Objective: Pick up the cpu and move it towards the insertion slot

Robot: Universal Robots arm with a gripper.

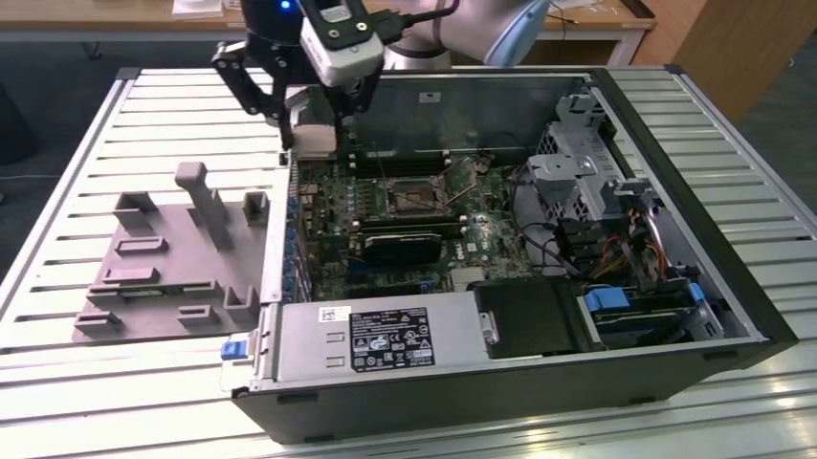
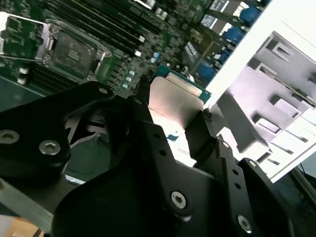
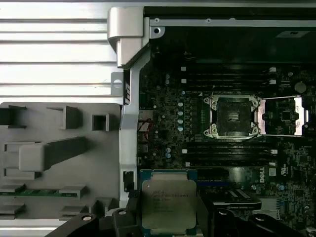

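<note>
Your tool [image 3: 168, 217] is closed on the cpu [image 3: 168, 205], its black fingers [image 2: 200, 136] pressing the chip's two opposite sides, so the jaws stand only as far apart as the chip is wide. You can see the chip's silver-grey top face in the first wrist view and its pale underside in the second wrist view, held clear of the board. In the exterior view the tool hangs over the left edge of the open computer case [image 1: 715, 258], which lies on the slatted bench [image 1: 115, 124] beside the grey fixture block [image 1: 166, 258]. The insertion slot [image 3: 233, 116] sits on the motherboard [image 1: 383, 229] inside the case, its silvery frame open and dark centre bare, well apart from the chip you hold.
</note>
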